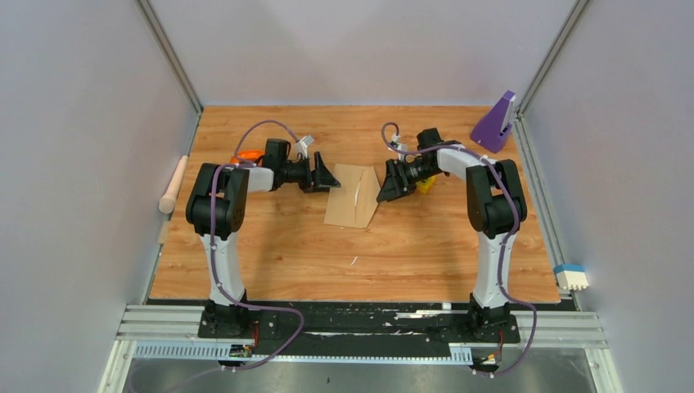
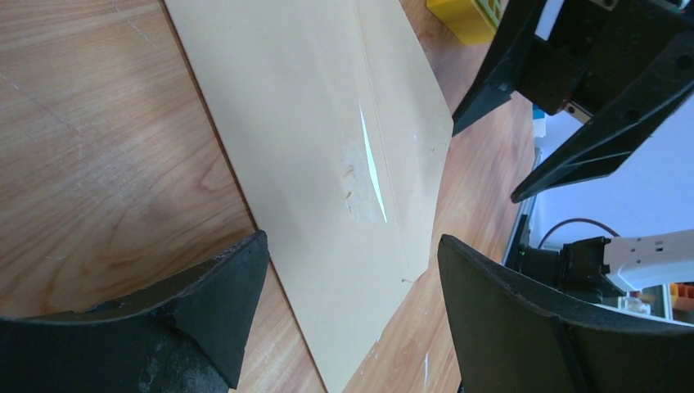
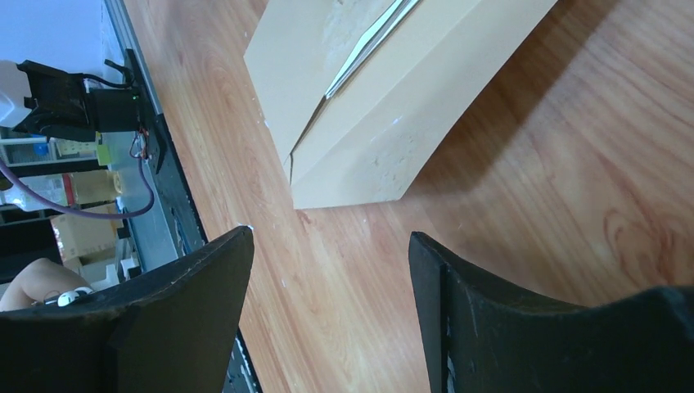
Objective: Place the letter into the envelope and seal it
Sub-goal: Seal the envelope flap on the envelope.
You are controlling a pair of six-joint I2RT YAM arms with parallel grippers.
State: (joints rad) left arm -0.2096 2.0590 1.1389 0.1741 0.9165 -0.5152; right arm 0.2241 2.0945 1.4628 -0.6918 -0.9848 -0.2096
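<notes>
Centrally, the envelope (image 1: 350, 196) lies flat on the worktop (image 1: 286, 246), directly between the two grippers. The left gripper (image 1: 331, 178) sits at the envelope's left edge with its jaws spread wide and nothing between them. In the left wrist view, the tan paper (image 2: 327, 123) runs from under the gap between the fingers out ahead of the left gripper (image 2: 352, 241). Whether a fingertip touches the paper cannot be told.

The right gripper (image 1: 383, 190) faces it from the opposite side, likewise released and empty. In the right wrist view, the envelope (image 3: 385, 123) lies just ahead of the right gripper (image 3: 331, 237), apart from both fingertips. The edge nearest that gripper lifts slightly and casts a shadow on the wood.

Only a thin white sliver of the letter (image 1: 358, 196) shows, along the seam where the flap folds over the envelope's body. It appears in both wrist views (image 2: 372, 164) (image 3: 364, 49). The rest of the sheet is hidden inside. Whether the flap is stuck down cannot be told.

A yellow block (image 1: 425, 185) rests just behind the right gripper. A purple object (image 1: 495, 123) stands well beyond it, at the far corner. A wooden roller (image 1: 173, 184) lies at the worktop's edge, far outside the left gripper.
</notes>
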